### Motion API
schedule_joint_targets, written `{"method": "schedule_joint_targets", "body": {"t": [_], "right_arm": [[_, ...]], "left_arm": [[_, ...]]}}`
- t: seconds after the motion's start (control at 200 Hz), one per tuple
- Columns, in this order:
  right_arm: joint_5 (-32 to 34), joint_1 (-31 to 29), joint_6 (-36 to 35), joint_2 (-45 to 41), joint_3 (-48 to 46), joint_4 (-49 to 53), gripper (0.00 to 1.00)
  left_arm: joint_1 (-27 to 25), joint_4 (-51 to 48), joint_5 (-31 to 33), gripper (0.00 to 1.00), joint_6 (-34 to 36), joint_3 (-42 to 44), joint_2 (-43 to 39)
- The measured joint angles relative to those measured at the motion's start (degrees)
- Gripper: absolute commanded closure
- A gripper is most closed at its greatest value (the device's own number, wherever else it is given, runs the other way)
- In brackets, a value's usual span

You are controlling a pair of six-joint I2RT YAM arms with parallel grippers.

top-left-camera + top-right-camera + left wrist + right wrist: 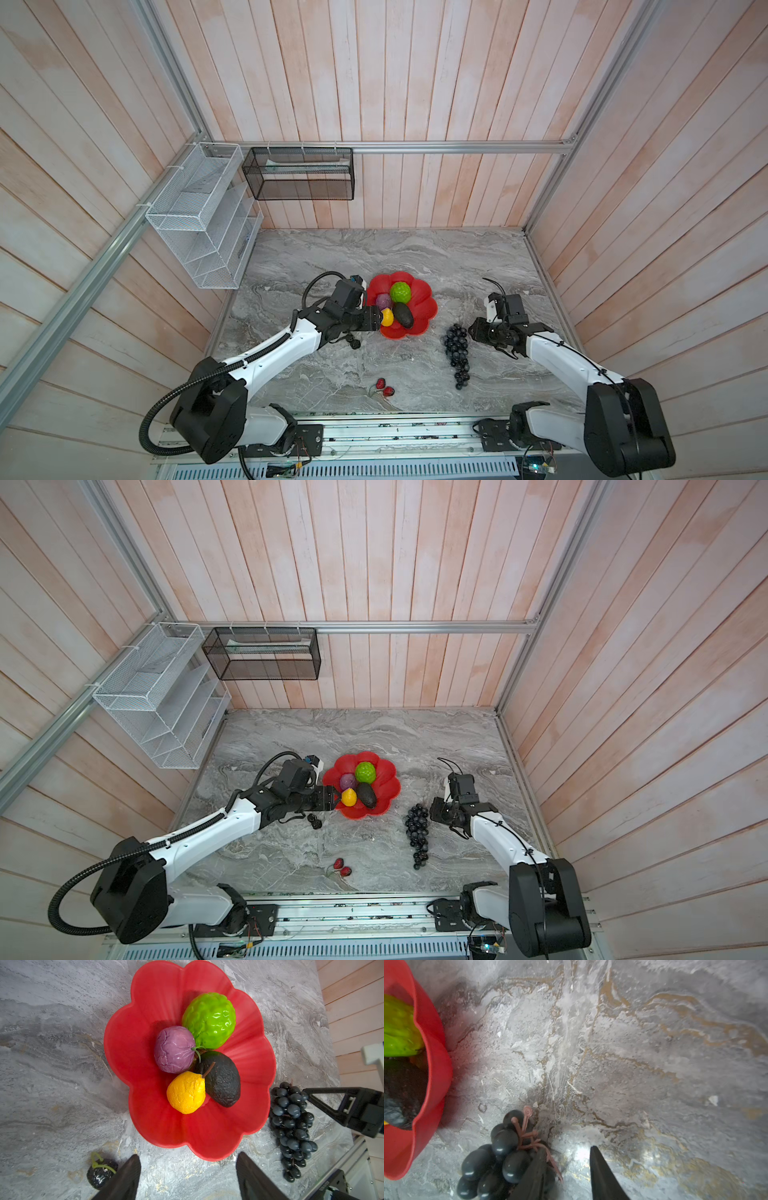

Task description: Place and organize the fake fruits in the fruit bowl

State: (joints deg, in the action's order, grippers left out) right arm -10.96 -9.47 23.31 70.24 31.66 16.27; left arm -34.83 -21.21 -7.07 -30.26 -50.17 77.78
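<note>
Red bowl (424,289) is holding four fruits: green ball (400,292) at its far side, purple fruit (383,301), lemon (387,318) and avocado (403,315) toward its near side. Left gripper (378,319) is hovering at bowl's left rim, just beside the lemon. Grape bunch (457,353) is lying right of bowl, right gripper (473,331) sitting beside its top end. Strawberries (384,387) are lying well in front of bowl, dark berries (354,343) near its front-left.
</note>
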Motion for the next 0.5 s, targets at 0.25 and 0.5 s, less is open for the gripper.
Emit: {"method": "schedule_joint_targets", "body": {"t": [0.25, 0.5], "right_arm": [[-2.1, -1.6, 0.3, 2.8, -0.8, -4.2, 0.53], [-3.8, -1.7, -1.3, 8.5, -0.2, -8.6, 0.67]], "left_arm": [[0.0, 0.0, 0.0, 0.25, 0.0, 0.0, 0.3], [0.0, -0.5, 0.0, 0.25, -0.4, -0.1, 0.6]]}}
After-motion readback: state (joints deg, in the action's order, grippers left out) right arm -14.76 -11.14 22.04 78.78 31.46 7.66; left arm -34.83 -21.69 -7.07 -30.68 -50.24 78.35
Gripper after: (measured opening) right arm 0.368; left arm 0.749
